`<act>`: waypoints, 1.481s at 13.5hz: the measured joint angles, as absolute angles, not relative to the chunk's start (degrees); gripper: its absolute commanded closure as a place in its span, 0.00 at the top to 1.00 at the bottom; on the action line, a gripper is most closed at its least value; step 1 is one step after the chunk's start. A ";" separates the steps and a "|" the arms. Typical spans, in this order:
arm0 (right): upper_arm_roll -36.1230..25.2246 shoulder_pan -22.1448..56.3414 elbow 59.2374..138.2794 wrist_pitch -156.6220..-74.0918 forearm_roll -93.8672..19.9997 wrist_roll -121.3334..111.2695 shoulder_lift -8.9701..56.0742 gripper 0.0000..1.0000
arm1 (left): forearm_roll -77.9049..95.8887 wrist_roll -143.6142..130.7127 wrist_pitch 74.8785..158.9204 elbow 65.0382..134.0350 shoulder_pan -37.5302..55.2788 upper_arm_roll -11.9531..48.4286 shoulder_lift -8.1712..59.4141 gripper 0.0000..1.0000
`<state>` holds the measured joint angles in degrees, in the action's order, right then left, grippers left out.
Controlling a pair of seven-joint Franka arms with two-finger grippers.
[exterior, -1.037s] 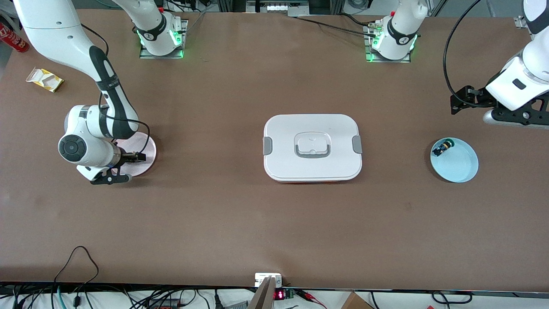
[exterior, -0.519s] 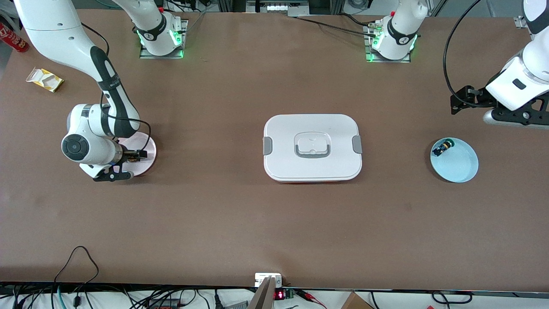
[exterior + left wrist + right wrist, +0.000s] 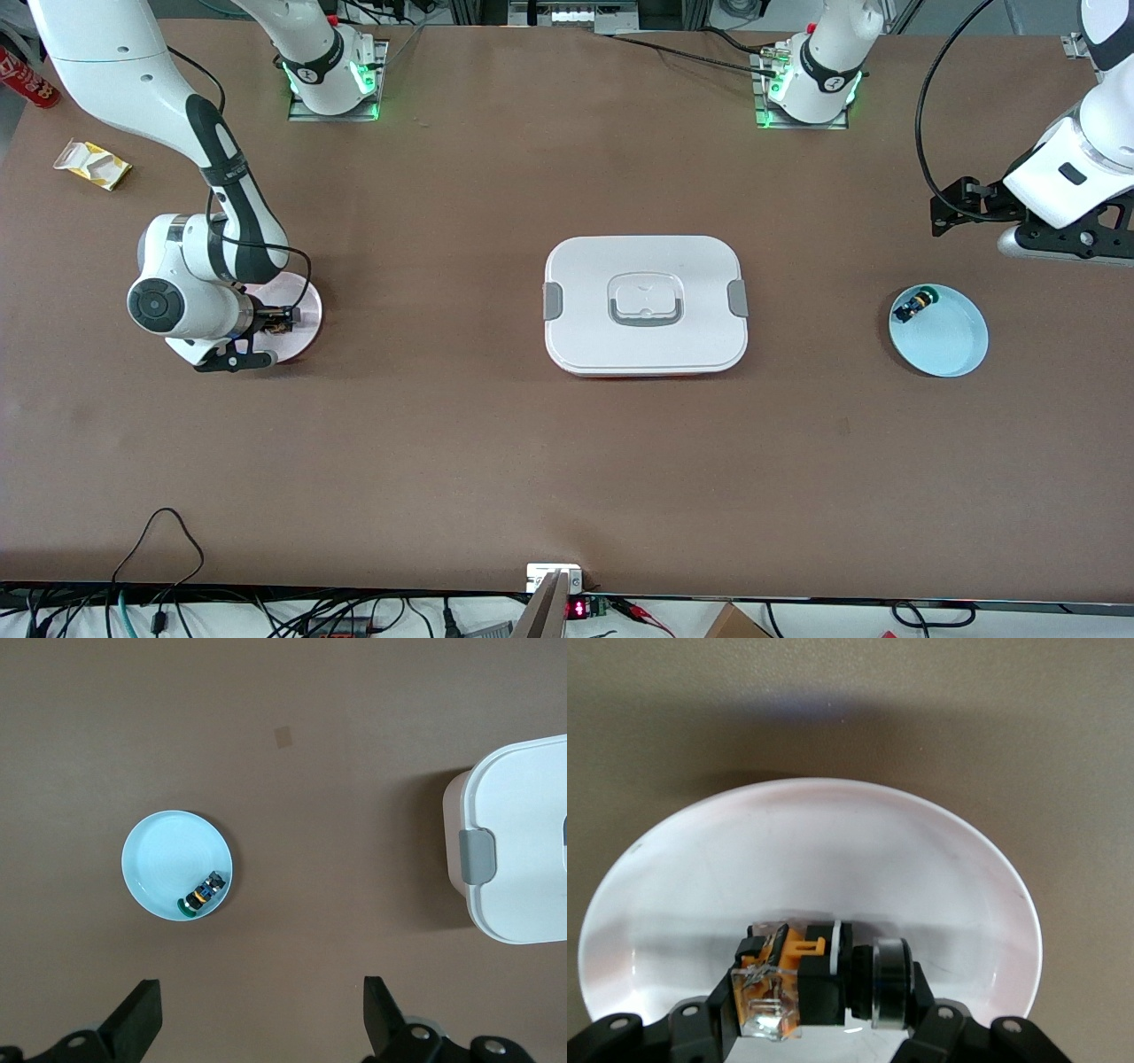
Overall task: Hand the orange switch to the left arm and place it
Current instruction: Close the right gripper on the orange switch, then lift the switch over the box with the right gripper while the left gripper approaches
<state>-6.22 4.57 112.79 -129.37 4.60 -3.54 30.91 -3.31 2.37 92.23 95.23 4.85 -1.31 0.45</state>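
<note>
Right wrist view, right gripper [image 3: 824, 1014] clamping orange switch [image 3: 819, 979] (on plate [image 3: 833, 850])

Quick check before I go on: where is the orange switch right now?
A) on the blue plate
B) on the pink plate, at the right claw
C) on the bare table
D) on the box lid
B: the right wrist view shows the orange switch lying on the pink plate between the fingers of the right claw, which has shut on it.
</note>
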 measured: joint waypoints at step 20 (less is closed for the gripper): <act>7.63 20.94 95.72 -120.50 -5.18 -19.71 15.37 0.17 | -0.97 2.37 85.84 94.54 4.88 -1.20 0.45 1.00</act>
